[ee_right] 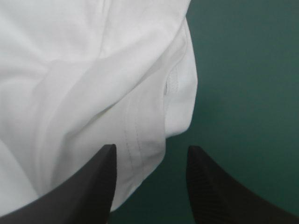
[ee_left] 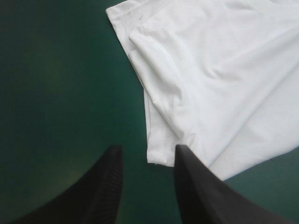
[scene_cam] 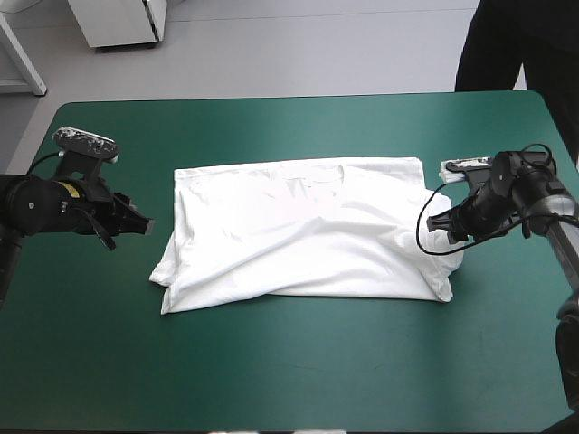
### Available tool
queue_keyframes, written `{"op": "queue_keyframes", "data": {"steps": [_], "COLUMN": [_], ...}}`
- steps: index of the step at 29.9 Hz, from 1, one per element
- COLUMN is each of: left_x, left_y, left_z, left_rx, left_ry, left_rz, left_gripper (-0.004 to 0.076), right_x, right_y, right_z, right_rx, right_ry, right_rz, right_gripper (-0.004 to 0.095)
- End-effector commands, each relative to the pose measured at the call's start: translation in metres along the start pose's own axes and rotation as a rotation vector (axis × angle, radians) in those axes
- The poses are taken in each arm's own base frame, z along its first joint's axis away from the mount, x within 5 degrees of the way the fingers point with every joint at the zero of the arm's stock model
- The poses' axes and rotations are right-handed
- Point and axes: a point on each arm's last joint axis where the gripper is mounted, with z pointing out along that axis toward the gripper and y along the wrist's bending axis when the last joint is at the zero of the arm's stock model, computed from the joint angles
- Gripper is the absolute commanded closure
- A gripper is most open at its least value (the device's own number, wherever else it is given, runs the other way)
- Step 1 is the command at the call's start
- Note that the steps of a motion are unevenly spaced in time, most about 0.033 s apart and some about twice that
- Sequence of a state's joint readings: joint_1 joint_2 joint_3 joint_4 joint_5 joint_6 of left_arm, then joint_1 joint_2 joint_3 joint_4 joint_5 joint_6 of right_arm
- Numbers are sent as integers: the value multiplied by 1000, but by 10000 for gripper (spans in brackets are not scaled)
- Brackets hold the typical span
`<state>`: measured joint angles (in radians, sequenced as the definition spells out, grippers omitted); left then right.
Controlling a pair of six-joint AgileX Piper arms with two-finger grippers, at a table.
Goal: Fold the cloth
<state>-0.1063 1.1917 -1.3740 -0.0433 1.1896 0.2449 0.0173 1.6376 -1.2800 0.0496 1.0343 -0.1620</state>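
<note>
High view: T-shirt (scene_cam: 298,235) lay spread flat mid-table on the teal-green cover (scene_cam: 271,380), a rough rectangle, with its near-left corner rumpled. Left gripper (scene_cam: 145,224) sat just off the shirt's left edge, not touching it. Right gripper (scene_cam: 443,226) was at the shirt's right edge, near the near-right corner, tips on or over the cloth.

Left wrist view: left gripper (ee_left: 147,156) fingers (ee_left: 105,186) stood apart and held nothing. A corner of the T-shirt (ee_left: 224,79) lay just ahead of the gap, beside one fingertip. Bare cover on the other side.

Right wrist view: right gripper (ee_right: 152,151) fingers (ee_right: 210,186) were also apart. A stitched hem fold of the T-shirt (ee_right: 93,70) ran into the gap against one finger, not clamped. Bare cover beside the other finger.
</note>
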Motion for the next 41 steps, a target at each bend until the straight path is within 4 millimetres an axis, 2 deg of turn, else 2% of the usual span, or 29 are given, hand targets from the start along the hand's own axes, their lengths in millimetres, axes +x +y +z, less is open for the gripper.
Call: {"op": "queue_keyframes", "data": {"steps": [1,10,22,25,30,32,36,41], "left_x": [-5,-2,2,3,3,3,3,5], "left_y": [-2,-3,-8,-8,-9,-9,-11,-13], "left_z": [-18,-18,-23,-26,-26,-27,-31,-38], "left_rx": [3,17,62,61,68,71,90,97], "left_ry": [-86,-49,-36,-45,-44,-45,-64,-92], "left_rz": [-13,-14,-19,-18,-14,-14,-21,-23], "left_gripper": [449,449,449,449,450,450,451,451], "right_x": [-10,-29,-31,-31,-31,-31,-31,-41], "right_y": [-4,-6,-8,-8,-8,-8,-7,-5], "right_z": [-3,13,34,37,40,40,30,-6], "right_rx": [19,3,-5,-6,-8,-8,-12,-32], "right_ry": [-45,-44,6,18,24,26,39,-7], "right_rz": [-2,9,36,35,36,36,35,51], "right_gripper": [456,457,482,598,924,925,925,925]}}
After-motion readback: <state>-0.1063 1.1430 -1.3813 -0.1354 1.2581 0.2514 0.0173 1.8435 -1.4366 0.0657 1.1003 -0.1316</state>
